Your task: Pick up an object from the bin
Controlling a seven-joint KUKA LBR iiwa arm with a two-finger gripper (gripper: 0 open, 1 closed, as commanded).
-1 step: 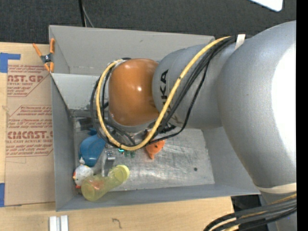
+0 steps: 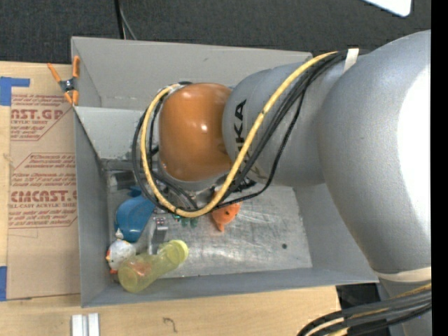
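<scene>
in the bin's (image 2: 87, 222) near left corner lies a rounded blue thing (image 2: 133, 215). just below it a see-through yellow tube (image 2: 150, 266) lies slanted, its right end higher in view. a small white and red piece (image 2: 116, 252) sits against the tube's left end, beside the bin wall. a small orange piece (image 2: 225, 217) lies apart from these, toward the middle. the bin stands on a pale wooden bench (image 2: 231, 310); a black cable (image 2: 122, 16) crosses the dark floor (image 2: 231, 9) behind.

The right half of the bin floor (image 2: 273, 238) lies bare and passable. The left front corner is crowded by a blue rounded thing (image 2: 133, 215) and a yellow translucent tube (image 2: 150, 264). A small orange piece (image 2: 225, 217) sits mid-floor. The arm (image 2: 294, 131) overhangs the back.
</scene>
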